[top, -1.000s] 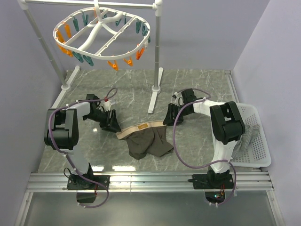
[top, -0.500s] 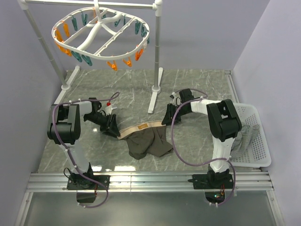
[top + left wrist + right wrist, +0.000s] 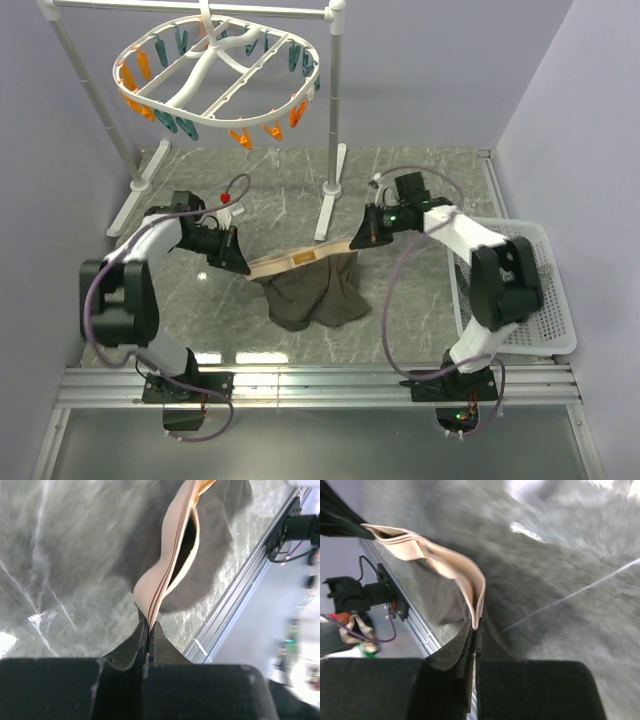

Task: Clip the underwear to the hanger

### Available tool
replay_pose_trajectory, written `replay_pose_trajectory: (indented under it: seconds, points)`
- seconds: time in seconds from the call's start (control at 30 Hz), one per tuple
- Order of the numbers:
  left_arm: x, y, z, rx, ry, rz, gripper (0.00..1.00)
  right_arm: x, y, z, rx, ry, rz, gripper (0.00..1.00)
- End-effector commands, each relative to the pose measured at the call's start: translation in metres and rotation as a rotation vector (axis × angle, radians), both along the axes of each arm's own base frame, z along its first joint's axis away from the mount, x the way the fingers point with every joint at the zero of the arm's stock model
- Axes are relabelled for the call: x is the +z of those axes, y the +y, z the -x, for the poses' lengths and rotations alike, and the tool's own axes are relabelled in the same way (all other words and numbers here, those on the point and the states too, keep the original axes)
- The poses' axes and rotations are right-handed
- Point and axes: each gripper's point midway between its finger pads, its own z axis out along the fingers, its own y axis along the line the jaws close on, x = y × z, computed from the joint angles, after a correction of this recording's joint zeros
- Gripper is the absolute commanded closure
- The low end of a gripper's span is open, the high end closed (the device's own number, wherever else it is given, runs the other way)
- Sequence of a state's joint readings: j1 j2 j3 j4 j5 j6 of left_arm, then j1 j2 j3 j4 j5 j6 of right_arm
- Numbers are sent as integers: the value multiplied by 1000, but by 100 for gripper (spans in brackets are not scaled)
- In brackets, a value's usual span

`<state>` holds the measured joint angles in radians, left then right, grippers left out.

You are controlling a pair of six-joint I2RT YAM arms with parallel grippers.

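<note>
Shows underwear mid-table, strung by its waistband btwn left gripper and right gripper, each clenched on one end. Looks light, soft, floppy. Best held at waistband corners, w/ hanger hanging far left.

We see pale lilac walls around a grey marble tabletop. On it stands a white pole stand, and a white basket is at the right.

White basket, rail stand, marble table.
</note>
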<state>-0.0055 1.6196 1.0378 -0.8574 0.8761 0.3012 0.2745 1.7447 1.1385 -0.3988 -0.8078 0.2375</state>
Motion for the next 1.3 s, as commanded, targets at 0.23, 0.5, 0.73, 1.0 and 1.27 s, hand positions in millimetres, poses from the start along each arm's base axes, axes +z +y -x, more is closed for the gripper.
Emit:
replay_pose_trajectory:
  seconds: [0.23,0.5,0.73,1.0,1.27]
  points:
    - [114,1,49,-199,-570,-35,100,150,-46,47,56,-556,49,100]
    - [227,-9,24,-43,-880,-20,100,244,-70,42,-23,-941,130,100]
    - [219,-74,60,-219,-836,32,100,247,-42,64,137,-939,71,100]
    - [275,9,0,273,-1005,-131,100,260,-142,13,-227,-980,306,100]
    - [243,-77,57,-133,-872,79,100,260,-60,69,101,-1034,140,100]
